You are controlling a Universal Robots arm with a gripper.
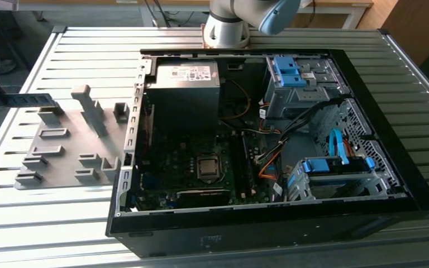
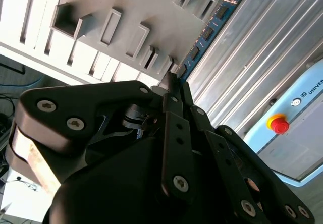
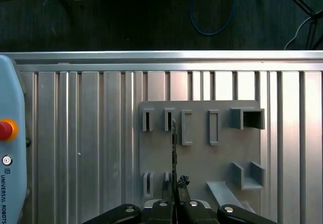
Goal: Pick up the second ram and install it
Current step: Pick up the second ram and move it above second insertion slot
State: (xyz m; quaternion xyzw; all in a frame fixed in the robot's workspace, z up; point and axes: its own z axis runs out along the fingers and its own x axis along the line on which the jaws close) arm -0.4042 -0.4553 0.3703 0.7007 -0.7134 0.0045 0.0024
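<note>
Blue-green second ram (image 2: 208,31), one end hidden inside end effector (image 2: 171,81)

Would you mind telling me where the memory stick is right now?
The memory stick is clamped at one end in the gripper, just above the grey fixture, at the exterior view's far left, outside the computer case.

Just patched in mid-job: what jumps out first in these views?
The black hand pinches the long blue-green memory stick over the grey plastic fixture in both wrist views. In the exterior view, the open black computer case dominates the slotted metal table.
</note>
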